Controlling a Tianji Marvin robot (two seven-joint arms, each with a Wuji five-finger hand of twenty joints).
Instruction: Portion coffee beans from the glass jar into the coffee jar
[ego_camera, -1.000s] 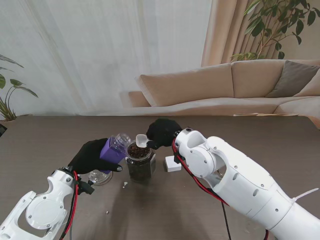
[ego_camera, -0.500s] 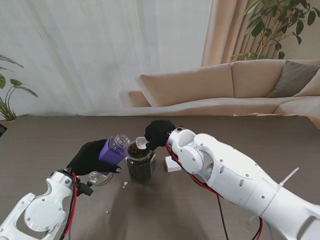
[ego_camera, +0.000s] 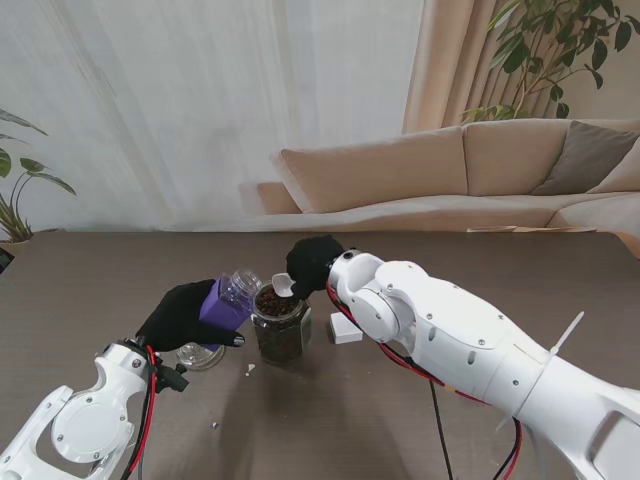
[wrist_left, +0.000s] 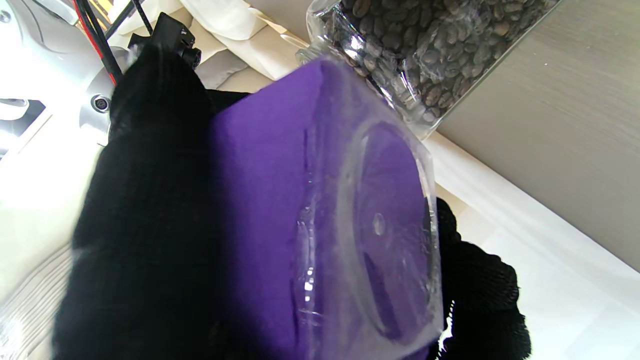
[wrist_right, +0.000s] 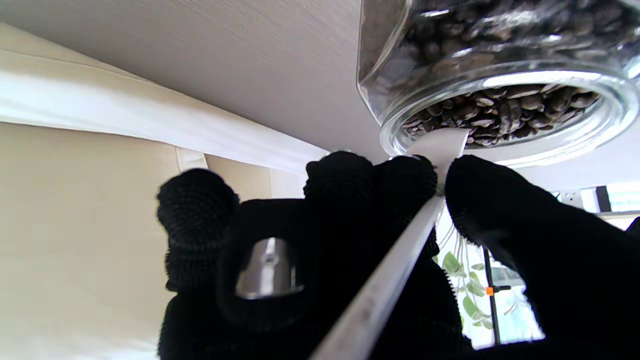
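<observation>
The step in hand looks like scooping: the right hand (ego_camera: 314, 263) has its fingers (wrist_right: 405, 182) pinched together on the white handle of a small spoon (ego_camera: 283, 284), and the spoon's bowl sits at the open mouth of the glass jar (ego_camera: 281, 325), over the back rim and above the coffee beans (wrist_right: 505, 102). In the right wrist view the spoon's tip crosses the jar's rim but is still above the beans; whether it carries any cannot be told.

The left hand (ego_camera: 183, 314) is clamped around the purple-labelled coffee jar (ego_camera: 230, 298), which it holds off the tabletop (ego_camera: 120, 270), tilted so that its clear open mouth points toward the glass jar. In the stand's view the coffee jar lies at about 9 o'clock of the glass jar, mouth just beside the rim; the right hand lies at about 1 o'clock of it. The left wrist view shows the coffee jar's clear base and purple label filling the palm, with the bean-filled glass jar close beyond it.

A clear lid (ego_camera: 200, 354) rests on the tabletop under the left hand, a small white block (ego_camera: 345, 328) sits at 3 o'clock of the glass jar, and a few pale crumbs (ego_camera: 249, 368) lie at about 7 o'clock.

I judge the next move calls for dipping the spoon into the beans, lifting it level, and carrying it the short way to 9 o'clock into the coffee jar's mouth; that mouth is narrow, so a tilt too early could spill
</observation>
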